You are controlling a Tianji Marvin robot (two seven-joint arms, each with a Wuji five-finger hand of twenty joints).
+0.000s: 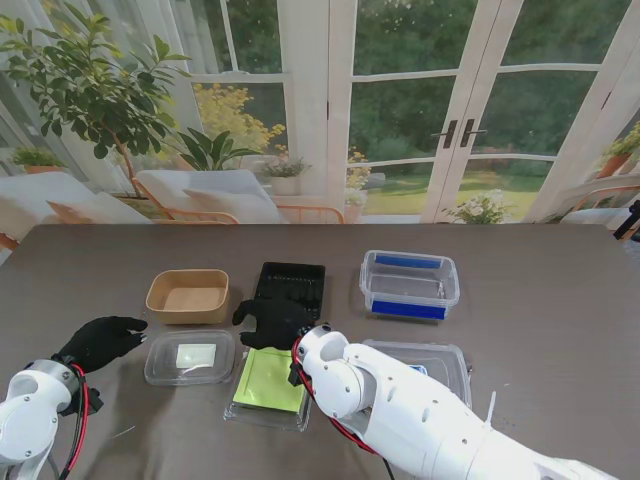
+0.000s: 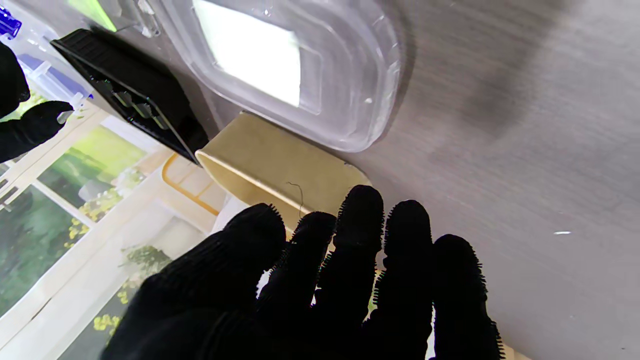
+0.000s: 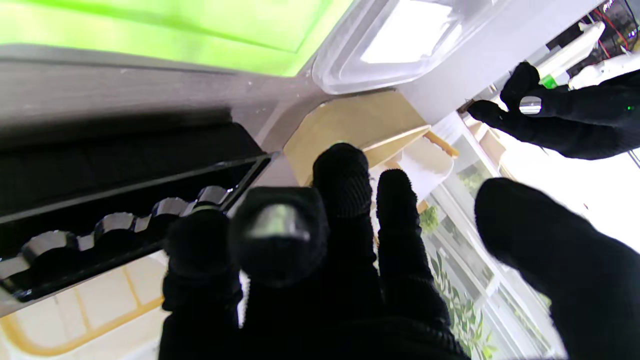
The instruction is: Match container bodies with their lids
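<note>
Near edge of black tray (image 1: pixel 291 286) hidden behind right hand (image 1: pixel 272 322). Right side of green-lined lid (image 1: pixel 268 385) and left part of clear lid (image 1: pixel 432 362) covered by right arm (image 1: pixel 400 400). Tan bowl (image 2: pixel 272 165) partly blocked by left hand (image 2: pixel 320 290). Green lid blurred, cut off in right wrist view.

No text, brand, number or sign can be read in any view. The white patch on the clear lid (image 1: pixel 190 357) is blank, the green sheet on the other lid (image 1: pixel 269 381) carries no print, and the blue-trimmed container (image 1: pixel 409 284) shows no label.
</note>
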